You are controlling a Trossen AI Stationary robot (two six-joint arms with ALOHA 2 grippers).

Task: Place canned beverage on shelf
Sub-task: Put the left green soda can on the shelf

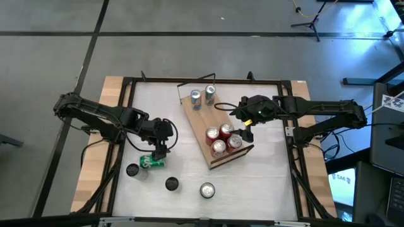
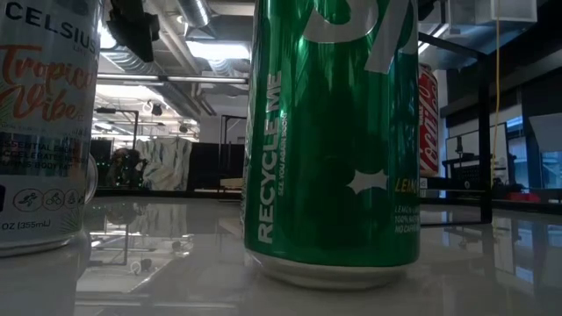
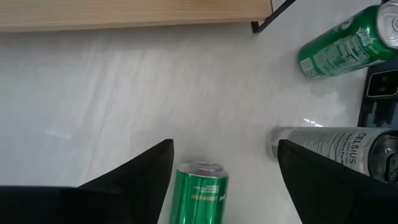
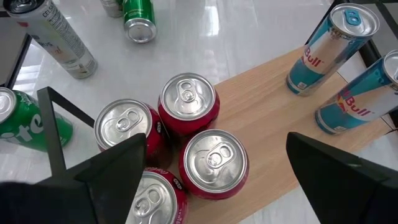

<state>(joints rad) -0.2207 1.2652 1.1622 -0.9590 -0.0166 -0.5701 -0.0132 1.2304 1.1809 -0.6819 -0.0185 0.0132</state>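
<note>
Jaws of the left gripper [image 3: 221, 180] stand spread, a green can [image 3: 199, 193] on the table [image 3: 155, 93] below them, not pinched. Beyond them runs the edge of the shelf [image 3: 130, 14]. Jaws of the right gripper [image 4: 217, 186] are spread above four red cans [image 4: 188, 104] standing on the shelf, with two blue cans [image 4: 329, 46] farther along the board.

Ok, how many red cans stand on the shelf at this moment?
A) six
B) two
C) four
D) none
C: four red cans stand clustered on the shelf below the right gripper, apart from the two blue-and-silver cans.
</note>
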